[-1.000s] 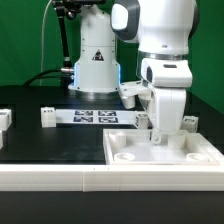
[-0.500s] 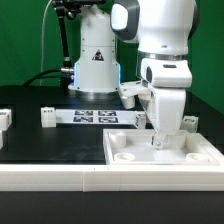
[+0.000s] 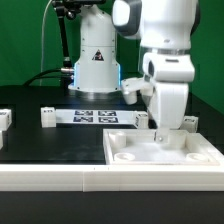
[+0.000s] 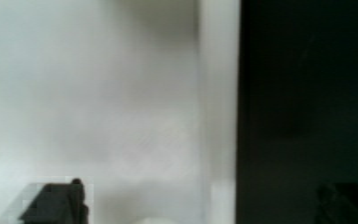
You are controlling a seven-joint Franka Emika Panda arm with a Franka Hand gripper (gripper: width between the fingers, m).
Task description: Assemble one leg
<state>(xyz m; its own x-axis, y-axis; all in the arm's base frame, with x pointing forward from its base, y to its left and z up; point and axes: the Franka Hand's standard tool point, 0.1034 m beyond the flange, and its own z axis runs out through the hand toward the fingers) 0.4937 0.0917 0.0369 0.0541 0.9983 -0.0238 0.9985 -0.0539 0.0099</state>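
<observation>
Leg (image 3: pixel 45 117) stands upright on the table (image 3: pixel 40 145), just off the marker board's (image 3: pixel 95 117) end on the exterior view's left, and nothing holds it. Similar small posts show past the board's other end, too small to read.

Judge the leg a light, stiff plastic post with smooth faces, likely to slip or tip if nudged. Take it across two flat opposite faces, near the middle, and close squarely.

Your gripper (image 3: pixel 163 137) is well apart from it, past the board's end on the exterior view's right, hanging low over the back rim of the panel (image 3: pixel 130 152). In the wrist view the fingers (image 4: pixel 51 203) sit far apart with nothing between them, only white panel and dark table beneath. Whether the tips touch the panel you cannot tell.

For room, a lift and a pass above the board looks free. Mind the panel's raised rim and the posts close beside it.
</observation>
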